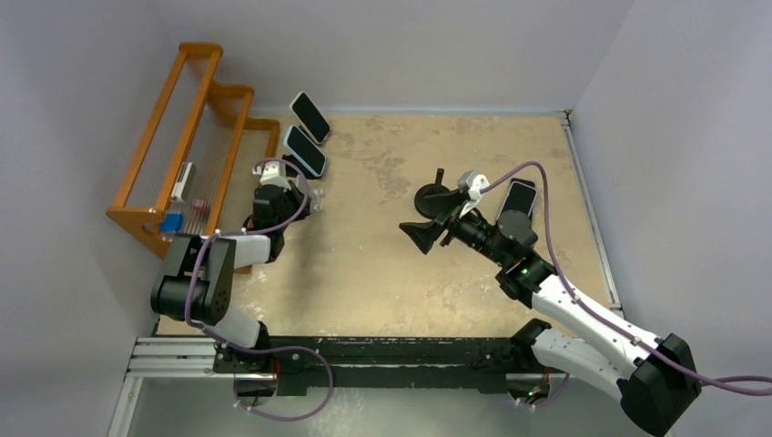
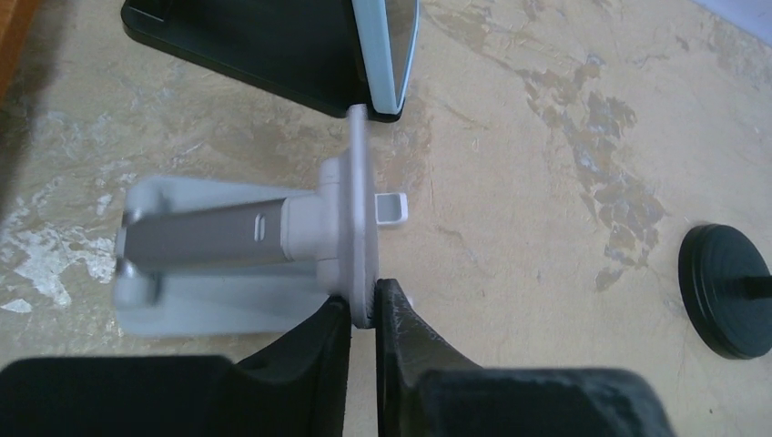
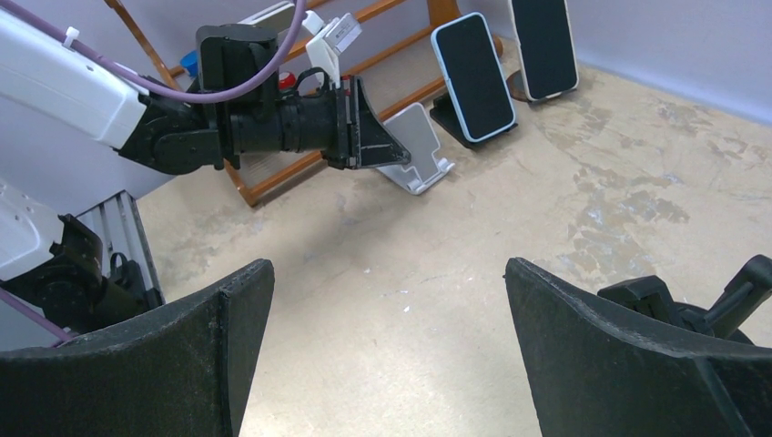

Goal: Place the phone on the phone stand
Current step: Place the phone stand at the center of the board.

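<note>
A white phone stand [image 2: 246, 246] lies at the table's left; its thin back plate sits edge-on between the tips of my left gripper [image 2: 364, 314], which is shut on it. The right wrist view shows the same grip [image 3: 364, 137] on that stand [image 3: 414, 150]. A dark phone [image 1: 519, 198] lies flat at the right, partly under my right arm. My right gripper [image 3: 387, 300] hangs wide open over bare table, holding nothing, beside a black round-based stand [image 1: 435, 196].
Two phones [image 1: 309, 116] [image 1: 305, 150] lean on black stands at the back left, just beyond the white stand. An orange wooden rack [image 1: 182, 137] with small items lines the left wall. Grey walls close the back and sides.
</note>
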